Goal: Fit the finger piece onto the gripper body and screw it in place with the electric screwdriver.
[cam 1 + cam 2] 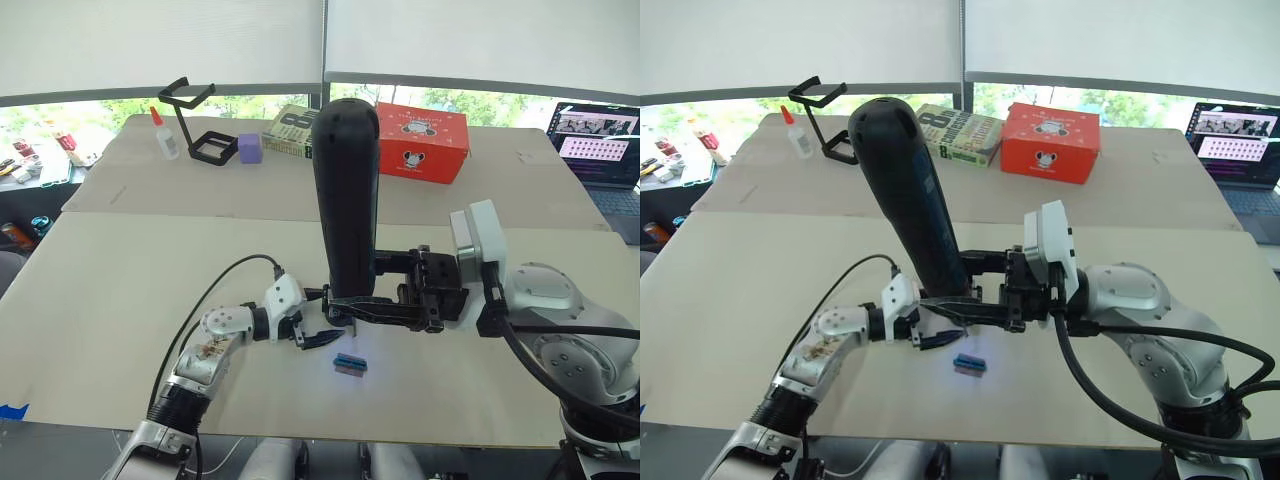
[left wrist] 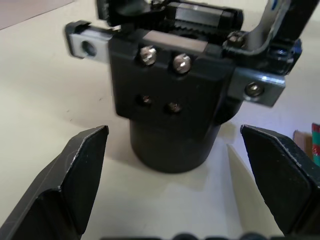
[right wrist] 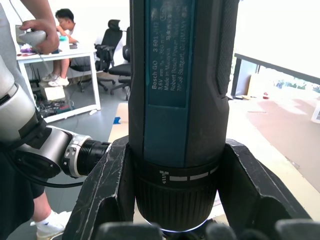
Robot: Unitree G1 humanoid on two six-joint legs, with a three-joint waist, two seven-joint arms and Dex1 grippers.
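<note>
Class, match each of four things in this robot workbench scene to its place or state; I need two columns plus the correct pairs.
Things:
1. electric screwdriver
2. right gripper
3. red box
4. laptop

Places or states:
A. at the table's far right edge
B. standing upright over the table
C. shut around a tool's lower end
D. at the back, beside a green book

Pairs: 1-B, 2-C, 3-D, 4-A

Electric screwdriver (image 3: pixel 182 100) upright, clamped between right gripper (image 3: pixel 180 200) fingers (image 3: pixel 107 190), teal label facing camera. Left arm (image 3: pixel 45 145) just beside. Beyond: person (image 3: pixel 60 45) seated at desk (image 3: pixel 55 55), office chairs (image 3: pixel 117 50).
</note>
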